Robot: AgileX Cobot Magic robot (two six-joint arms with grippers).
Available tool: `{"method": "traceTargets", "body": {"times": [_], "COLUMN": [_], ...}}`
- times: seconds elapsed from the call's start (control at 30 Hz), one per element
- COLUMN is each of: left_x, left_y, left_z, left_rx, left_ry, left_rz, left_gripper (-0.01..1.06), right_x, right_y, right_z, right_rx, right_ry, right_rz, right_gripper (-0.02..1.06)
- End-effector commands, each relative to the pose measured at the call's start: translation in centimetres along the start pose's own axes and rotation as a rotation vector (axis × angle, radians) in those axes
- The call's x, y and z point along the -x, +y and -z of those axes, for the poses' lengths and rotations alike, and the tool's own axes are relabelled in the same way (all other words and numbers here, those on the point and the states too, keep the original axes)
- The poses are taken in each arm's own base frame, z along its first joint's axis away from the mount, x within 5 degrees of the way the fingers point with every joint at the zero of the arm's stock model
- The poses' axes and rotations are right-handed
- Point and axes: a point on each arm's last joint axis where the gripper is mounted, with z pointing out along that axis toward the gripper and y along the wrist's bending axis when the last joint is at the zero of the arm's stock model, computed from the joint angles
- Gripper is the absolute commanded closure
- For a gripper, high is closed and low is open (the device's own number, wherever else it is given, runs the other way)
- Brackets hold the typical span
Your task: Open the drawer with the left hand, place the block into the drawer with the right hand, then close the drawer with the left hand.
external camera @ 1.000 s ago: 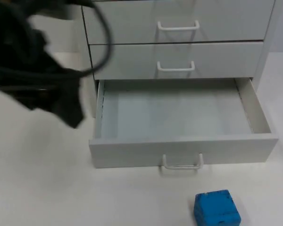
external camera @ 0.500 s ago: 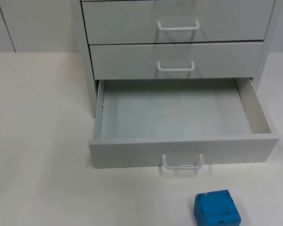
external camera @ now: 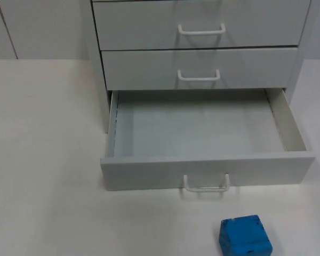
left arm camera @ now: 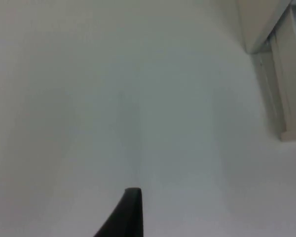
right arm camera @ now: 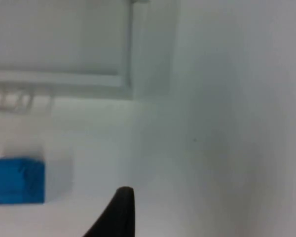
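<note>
The white cabinet's bottom drawer (external camera: 202, 133) stands pulled out, its inside bare, with a white handle (external camera: 206, 184) on its front panel. A blue block (external camera: 245, 236) lies on the table in front of the drawer's right half, apart from it. My left gripper (left arm camera: 130, 212) hovers over bare table to the left of the cabinet, with the drawer's side (left arm camera: 281, 89) ahead of it. My right gripper (right arm camera: 119, 212) hangs over the table to the right of the blue block (right arm camera: 17, 180), with the drawer's front corner (right arm camera: 123, 79) ahead of it. Neither gripper touches anything.
Two shut drawers with white handles (external camera: 200, 29) (external camera: 198, 76) sit above the open one. White table (external camera: 42, 160) spreads to the left of the cabinet and in front of it. A grey partition wall (external camera: 37, 26) stands behind.
The left arm, which hung over the table left of the drawer one second ago, has drawn back out of the top view to the left. Drawer and block have stayed put.
</note>
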Motion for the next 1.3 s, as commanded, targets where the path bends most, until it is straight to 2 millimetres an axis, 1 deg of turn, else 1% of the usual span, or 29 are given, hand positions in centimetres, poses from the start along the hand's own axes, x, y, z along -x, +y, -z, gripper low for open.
{"method": "traceTargets", "body": {"times": [0.0,0.03,0.07,0.23,0.27,0.37,0.43,0.47,0.57,0.6,0.67,0.7,0.73,0.77,0.8,0.83,0.87,0.9,0.93,0.97,1.07,1.1,1.2,1.27], "left_x": [-0.7,-1.5,-1.5,-3.7,-3.7,-4.4,-4.6,-4.6,-4.7,-4.7,-4.7,-4.7,-4.7,-4.7,-4.7,-4.7,-4.7,-4.7,-4.7,-4.7,-4.7,-4.7,-4.7,-4.7], "left_y": [0.0,0.0,0.0,0.0,0.0,0.1,0.0,0.0,0.0,0.0,0.0,0.0,0.1,0.0,0.0,0.0,0.0,0.0,0.0,0.0,0.0,0.0,0.0,0.0], "left_z": [0.6,1.1,1.1,2.1,2.1,2.4,2.7,2.7,2.9,2.9,2.9,2.9,2.9,2.9,2.9,2.9,2.9,2.9,2.9,2.9,2.9,2.9,2.9,2.9], "left_rx": [-0.005,-0.006,-0.006,-0.010,-0.010,-0.012,-0.013,-0.013,-0.014,-0.014,-0.012,-0.012,-0.010,-0.010,-0.010,-0.010,-0.010,-0.010,-0.010,-0.012,-0.013,-0.013,-0.013,-0.013], "left_ry": [-0.029,-0.052,-0.052,-0.117,-0.117,-0.135,-0.146,-0.146,-0.159,-0.159,-0.159,-0.159,-0.159,-0.157,-0.157,-0.157,-0.157,-0.157,-0.157,-0.157,-0.159,-0.159,-0.159,-0.159], "left_rz": [0.016,0.014,0.014,0.015,0.015,0.013,0.012,0.012,0.011,0.011,0.004,0.004,0.003,0.003,0.003,0.003,0.003,0.003,0.003,0.004,0.010,0.010,0.010,0.010], "left_gripper": [0.00,0.00,0.00,0.00,0.00,0.00,0.00,0.00,0.00,0.00,0.00,0.00,0.00,0.00,0.00,0.00,0.00,0.00,0.00,0.00,0.00,0.00,0.00,0.00], "right_x": [-0.1,-0.3,-0.3,-0.6,-0.6,-1.0,-1.3,-1.3,-1.7,-1.9,-2.2,-2.2,-2.3,-2.5,-2.9,-3.1,-3.4,-3.4,-3.9,-4.1,-4.2,-4.2,-4.1,-4.5], "right_y": [0.7,1.6,1.6,4.5,4.5,6.3,7.8,7.8,10.3,10.9,12.8,12.8,13.7,14.2,15.0,15.2,15.6,15.6,16.2,16.5,17.7,17.7,18.7,19.0], "right_z": [0.1,0.1,0.1,0.2,0.2,-0.9,-2.3,-2.3,-4.9,-5.4,-7.5,-7.5,-8.3,-9.2,-10.9,-11.4,-12.4,-12.4,-13.8,-14.7,-16.5,-16.5,-17.9,-18.7], "right_rx": [0.030,0.070,0.070,0.187,0.187,0.191,0.162,0.162,0.103,0.102,0.084,0.084,0.097,0.099,0.097,0.101,0.099,0.099,0.082,0.074,0.071,0.071,0.071,0.080], "right_ry": [0.011,0.015,0.015,0.024,0.024,0.092,0.153,0.153,0.191,0.194,0.166,0.166,0.150,0.145,0.156,0.163,0.177,0.177,0.214,0.232,0.251,0.251,0.265,0.278], "right_rz": [0.037,0.074,0.074,0.094,0.094,0.117,0.140,0.140,0.174,0.174,0.186,0.186,0.184,0.174,0.151,0.148,0.148,0.148,0.139,0.146,0.170,0.170,0.176,0.181], "right_gripper": [-0.01,-0.01,-0.01,-0.01,-0.01,-0.01,-0.01,-0.01,-0.01,-0.01,-0.01,-0.01,-0.01,-0.01,-0.01,-0.01,-0.01,-0.01,-0.01,-0.01,-0.01,-0.01,-0.01,0.00]}}
